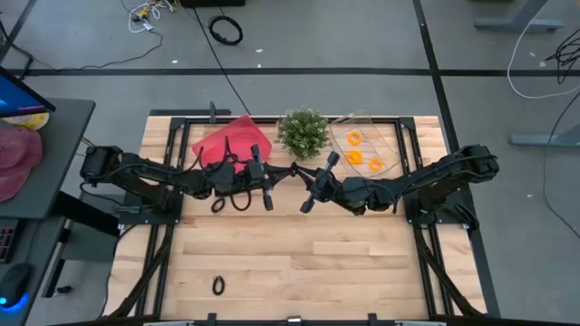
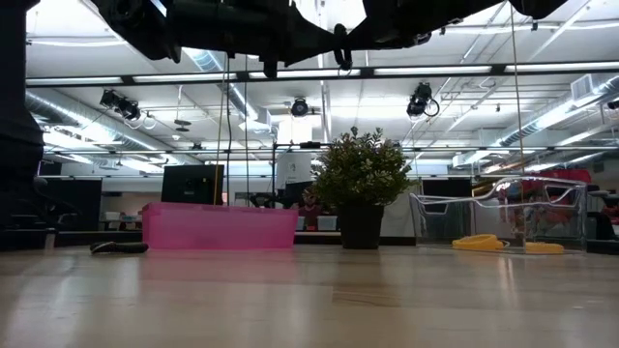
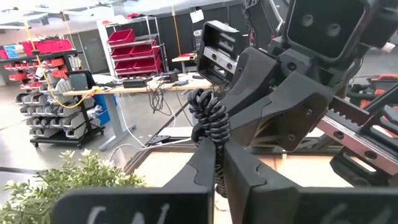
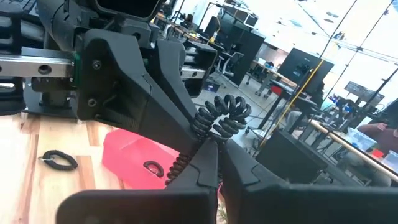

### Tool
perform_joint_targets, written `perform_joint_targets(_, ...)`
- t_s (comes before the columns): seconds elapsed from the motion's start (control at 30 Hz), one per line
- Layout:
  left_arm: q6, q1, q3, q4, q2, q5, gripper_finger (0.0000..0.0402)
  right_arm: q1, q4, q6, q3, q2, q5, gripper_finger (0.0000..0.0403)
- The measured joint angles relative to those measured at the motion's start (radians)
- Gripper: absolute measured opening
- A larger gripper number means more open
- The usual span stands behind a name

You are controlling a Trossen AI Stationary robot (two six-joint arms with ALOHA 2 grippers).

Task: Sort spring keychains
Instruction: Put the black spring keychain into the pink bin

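The desk (image 1: 290,263) carries two sorting bins along its far edge, with a potted plant (image 1: 303,132) between them: a red tray (image 1: 222,136) toward the far-left corner and a clear tray (image 1: 385,136) toward the far-right corner. The split looks colour-based, since three orange spring keychains (image 1: 364,156) lie in the clear tray and a black one seems to lie in the red tray.

Both arms meet above the middle of the desk, well off the surface. The left claw (image 1: 268,192) and right claw (image 1: 310,195) are each clenched on the same black spring keychain (image 4: 221,118), its coil bunched between the two sets of tips. That shared hold reads as a handover, probably to pass the black piece toward the arm nearer the red tray.

Another black spring keychain (image 1: 217,285) lies alone near the front-left edge, and one more (image 4: 59,160) rests on the wood just beside the red tray, both apparently unsorted.
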Motion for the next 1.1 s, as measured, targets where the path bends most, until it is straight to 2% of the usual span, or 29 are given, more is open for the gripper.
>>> perform_joint_targets(0.47,0.043,-0.001,0.0,-0.009,0.0,-0.014,0.001,0.0,-0.012,0.007,0.0,0.0,0.006,0.0028)
perform_joint_targets(0.77,0.074,-0.003,-0.001,-0.072,-0.028,-0.1,0.001,0.0,-0.069,0.014,0.0,0.0,0.007,0.0039)
perform_joint_targets(0.9,0.077,-0.003,-0.001,-0.127,-0.064,-0.13,0.001,0.001,-0.069,0.018,0.0,0.0,0.011,0.0073)
perform_joint_targets(1.1,0.127,-0.019,-0.001,-0.214,-0.11,-0.241,0.0009,0.019,-0.066,-0.017,0.0,0.0,0.119,0.0146)
